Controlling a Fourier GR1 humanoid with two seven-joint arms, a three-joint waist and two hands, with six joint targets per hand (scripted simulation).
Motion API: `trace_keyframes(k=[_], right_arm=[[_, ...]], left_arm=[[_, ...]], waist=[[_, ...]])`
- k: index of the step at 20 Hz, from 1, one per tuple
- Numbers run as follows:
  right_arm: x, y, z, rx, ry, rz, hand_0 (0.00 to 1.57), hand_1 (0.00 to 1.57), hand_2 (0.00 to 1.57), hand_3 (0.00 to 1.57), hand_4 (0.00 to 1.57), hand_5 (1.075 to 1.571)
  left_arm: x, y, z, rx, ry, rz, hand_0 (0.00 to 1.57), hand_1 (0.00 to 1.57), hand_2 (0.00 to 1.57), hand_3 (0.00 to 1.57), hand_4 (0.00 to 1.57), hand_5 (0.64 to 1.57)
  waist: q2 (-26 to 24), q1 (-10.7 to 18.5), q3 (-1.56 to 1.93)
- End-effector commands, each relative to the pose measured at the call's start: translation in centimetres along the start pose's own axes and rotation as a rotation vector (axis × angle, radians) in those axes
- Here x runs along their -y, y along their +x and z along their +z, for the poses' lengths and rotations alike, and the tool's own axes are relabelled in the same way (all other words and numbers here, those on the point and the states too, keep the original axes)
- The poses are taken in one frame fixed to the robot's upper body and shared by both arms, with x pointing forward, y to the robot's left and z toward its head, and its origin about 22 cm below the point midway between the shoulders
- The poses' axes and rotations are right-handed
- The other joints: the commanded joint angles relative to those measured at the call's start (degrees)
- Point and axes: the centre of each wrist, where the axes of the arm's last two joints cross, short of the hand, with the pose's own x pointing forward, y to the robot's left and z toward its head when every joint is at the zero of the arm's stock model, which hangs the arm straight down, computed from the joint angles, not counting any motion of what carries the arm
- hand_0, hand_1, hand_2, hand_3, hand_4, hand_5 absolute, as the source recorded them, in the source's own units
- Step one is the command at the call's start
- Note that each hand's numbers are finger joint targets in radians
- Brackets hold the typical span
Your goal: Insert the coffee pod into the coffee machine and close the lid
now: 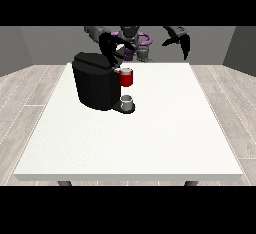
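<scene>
A black coffee machine (pixel 94 83) stands on the white table (pixel 135 143) at the view's left of middle. Its red pod holder (pixel 126 77) sticks out at the front, above a small grey cup (pixel 127 102) on the machine's base. The hand at the view's left (pixel 111 48) hovers over the machine's top right, close to the lid, its fingers curled. The hand at the view's right (pixel 180 40) is raised above the table's far edge, away from the machine, with fingers hanging relaxed. I cannot make out a separate coffee pod.
The robot's torso (pixel 132 43) stands behind the table's far edge. The table's front and right parts lie bare of objects. Wooden floor surrounds the table.
</scene>
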Motion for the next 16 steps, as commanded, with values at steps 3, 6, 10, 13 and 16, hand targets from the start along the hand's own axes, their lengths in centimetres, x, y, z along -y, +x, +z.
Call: trace_keyframes(k=[3, 6, 10, 13, 16], right_arm=[[-2.5, 6.7, -0.5, 0.235, 0.062, 0.005, 0.0, 0.0, 0.0, 0.0, 0.27, 1.571], [-2.4, 6.4, -0.1, 0.202, 0.065, -0.009, 0.0, 0.0, 0.0, 0.0, 0.1, 1.571], [-1.3, 7.6, 0.1, 0.215, 0.027, 0.04, 0.0, 0.0, 0.0, 0.0, 0.09, 1.571], [-0.2, 9.4, 0.3, 0.247, 0.005, 0.043, 0.0, 0.0, 0.0, 0.0, 0.0, 1.571], [1.5, 10.7, 0.0, 0.233, -0.041, 0.081, 0.0, 0.0, 0.0, 0.0, 0.0, 1.571]], left_arm=[[1.9, 1.2, -1.4, 0.071, -0.068, 0.001, 0.0, 0.0, 0.0, 0.0, 0.36, 1.571], [1.2, 0.7, -0.8, 0.074, -0.064, 0.011, 0.0, 0.0, 0.0, 0.0, 0.38, 1.571], [2.0, 1.9, -2.0, 0.099, -0.091, -0.004, 0.0, 0.0, 0.0, 0.0, 0.4, 1.571], [2.5, 2.8, -3.1, 0.116, -0.116, 0.007, 0.0, 0.0, 0.0, 0.0, 0.43, 1.571], [3.4, 3.2, -3.5, 0.14, -0.152, 0.002, 0.0, 0.0, 0.0, 0.0, 0.43, 1.571]], waist=[[2.9, 7.1, -1.0], [1.8, 8.3, -1.01], [3.2, 10.9, -0.96], [5.2, 12.2, -0.95], [6.3, 15.4, -1.0]])
